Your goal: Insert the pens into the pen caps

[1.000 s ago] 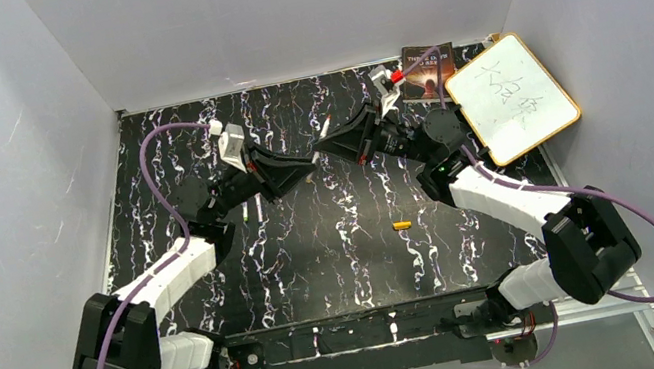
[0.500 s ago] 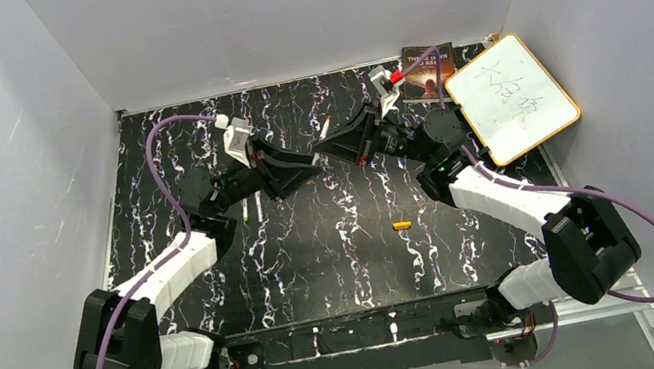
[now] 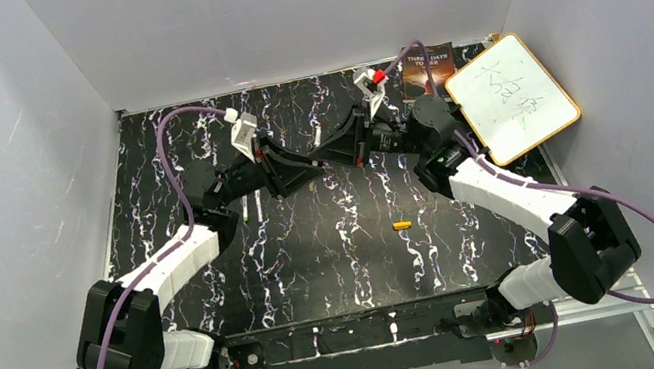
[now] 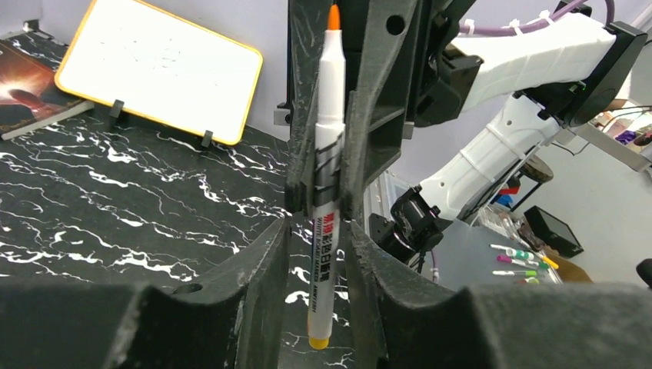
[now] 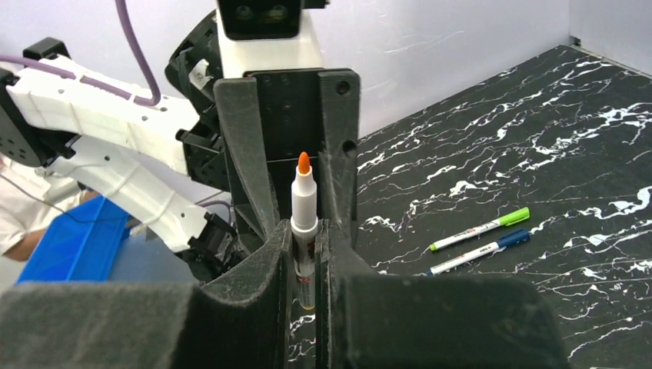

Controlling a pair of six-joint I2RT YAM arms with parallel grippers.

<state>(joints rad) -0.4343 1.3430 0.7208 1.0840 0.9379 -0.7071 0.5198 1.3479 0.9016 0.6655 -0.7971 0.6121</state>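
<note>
A white pen (image 5: 303,223) with an orange tip stands upright between my right gripper's (image 5: 304,231) fingers, which are shut on its barrel. In the left wrist view the same pen (image 4: 324,231) hangs between my left gripper's (image 4: 315,231) fingers, with a gap on each side, so that gripper is open and not touching it. Both grippers (image 3: 317,161) meet tip to tip above the far middle of the table. An orange-yellow pen cap (image 3: 401,225) lies alone on the table nearer the bases. A green-capped pen (image 5: 480,228) and a blue-capped pen (image 5: 480,251) lie side by side.
A yellow-framed whiteboard (image 3: 513,96) leans at the back right corner, with a dark book (image 3: 428,70) beside it. The black marbled table (image 3: 337,264) is walled by grey panels on three sides.
My left gripper has opened off the pen, which stays in the right gripper. Both wrists have shifted slightly toward the far middle.
</note>
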